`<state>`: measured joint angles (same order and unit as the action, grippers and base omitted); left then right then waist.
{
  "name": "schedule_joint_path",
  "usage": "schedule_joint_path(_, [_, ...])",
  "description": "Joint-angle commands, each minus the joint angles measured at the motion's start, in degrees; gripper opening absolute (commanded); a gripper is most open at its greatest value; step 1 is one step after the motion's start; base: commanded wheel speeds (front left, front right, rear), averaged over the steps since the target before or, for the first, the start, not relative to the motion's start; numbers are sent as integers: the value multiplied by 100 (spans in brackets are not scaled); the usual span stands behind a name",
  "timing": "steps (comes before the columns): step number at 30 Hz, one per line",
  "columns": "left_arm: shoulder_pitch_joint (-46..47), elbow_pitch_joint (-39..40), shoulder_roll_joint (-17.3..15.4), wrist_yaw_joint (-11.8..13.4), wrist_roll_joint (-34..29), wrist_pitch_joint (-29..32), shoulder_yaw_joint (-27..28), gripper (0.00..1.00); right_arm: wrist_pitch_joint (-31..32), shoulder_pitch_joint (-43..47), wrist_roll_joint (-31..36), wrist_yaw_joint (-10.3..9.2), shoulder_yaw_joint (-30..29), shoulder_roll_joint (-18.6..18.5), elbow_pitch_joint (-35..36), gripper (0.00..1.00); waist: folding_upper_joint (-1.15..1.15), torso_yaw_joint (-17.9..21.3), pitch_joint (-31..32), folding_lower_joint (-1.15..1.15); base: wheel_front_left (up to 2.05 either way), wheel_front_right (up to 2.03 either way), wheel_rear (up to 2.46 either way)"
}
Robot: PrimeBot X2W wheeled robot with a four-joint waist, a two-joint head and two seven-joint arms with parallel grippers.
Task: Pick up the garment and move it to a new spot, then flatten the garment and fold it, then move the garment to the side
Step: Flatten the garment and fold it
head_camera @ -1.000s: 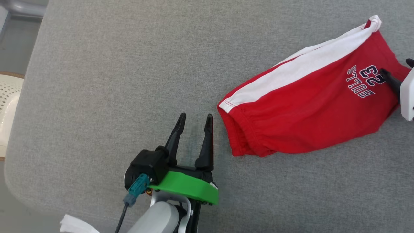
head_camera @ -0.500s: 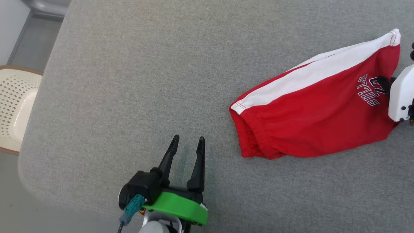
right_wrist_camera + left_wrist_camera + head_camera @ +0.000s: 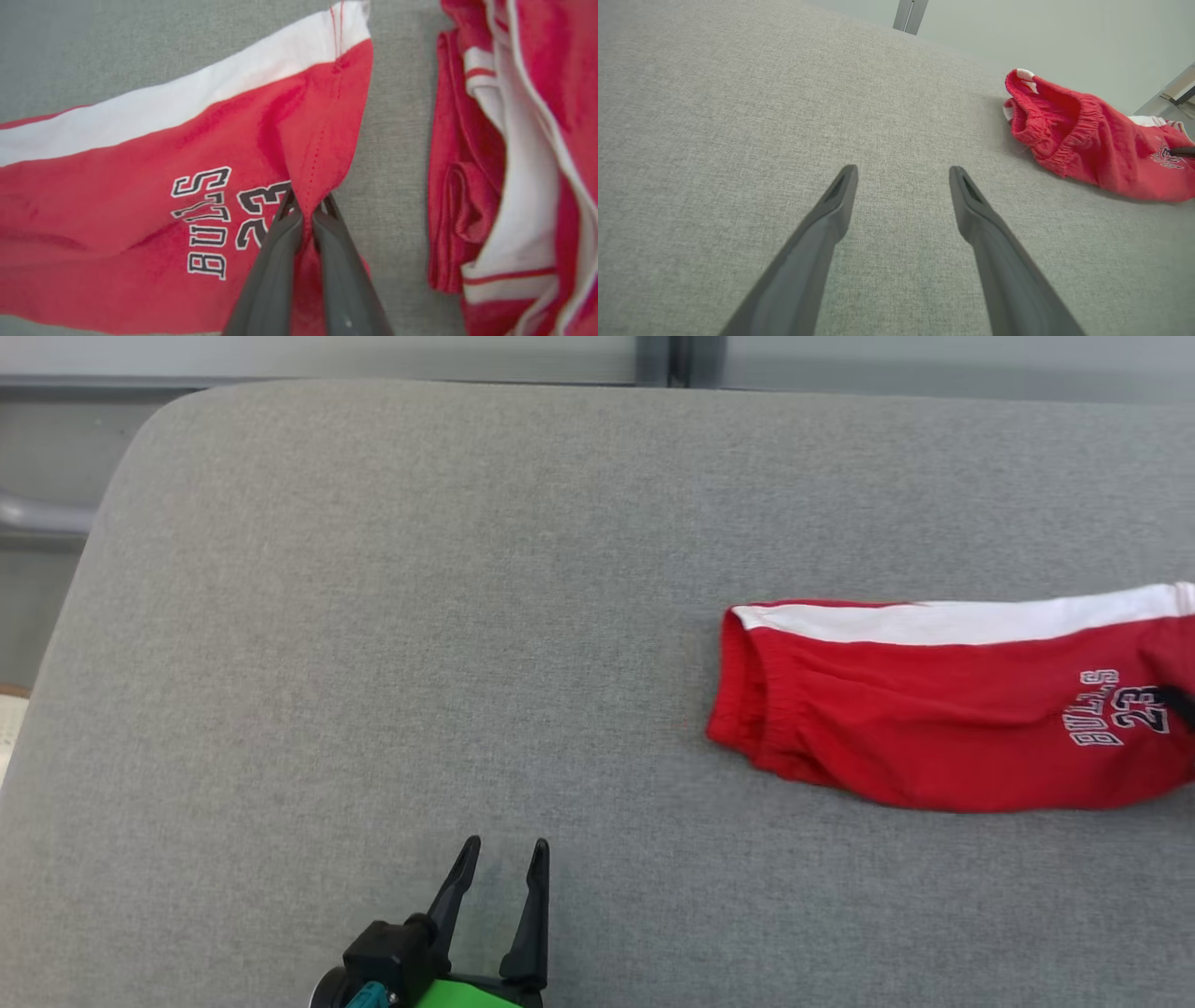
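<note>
Red shorts (image 3: 934, 728), long axis left-right across grey fabric (image 3: 420, 616), waistband (image 3: 747, 691) pointing left

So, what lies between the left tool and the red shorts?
Nothing: the bare grey surface separates the open left tool from the red shorts, as the head view shows.
</note>
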<state>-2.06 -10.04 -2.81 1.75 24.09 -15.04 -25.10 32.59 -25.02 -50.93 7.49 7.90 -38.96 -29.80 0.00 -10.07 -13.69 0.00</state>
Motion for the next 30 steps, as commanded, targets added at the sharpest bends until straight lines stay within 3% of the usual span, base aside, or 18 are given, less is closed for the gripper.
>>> schedule_joint_path(1, [-129, -41, -20, -39, -39, -16, 21, 100, -78, 132, -13, 0, -126, -62, -49, 0, 0, 327, 348, 0, 0, 0, 0])
schedule_joint_path(6, [-264, -22, -20, -50, 128, -16, -21, 100, -130, 287, -84, 1, -482, -146, 244, 0, 0, 245, 464, 0, 0, 0, 0])
schedule_joint_path(12, [-379, 22, -20, 19, 305, -16, -147, 100, 404, 501, -145, 1, -439, 279, 1701, 0, 0, 135, 556, 0, 0, 0, 0])
schedule_joint_path(16, [-221, 34, -19, 51, 386, -16, -214, 100, 769, 399, 376, 1, -180, 1022, 2121, 0, 0, 81, 455, 0, 0, 0, 0])
schedule_joint_path(23, [89, -85, -21, 63, 383, -16, -371, 100, 867, 243, 1343, 1, 66, 2511, 1847, 0, 0, -81, 322, 0, 0, 0, 0])
schedule_joint_path(30, [72, -221, -19, 68, 320, -16, -281, 100, 693, 296, 1719, 1, -33, 3174, 1646, 0, 0, -72, 397, 0, 0, 0, 0])
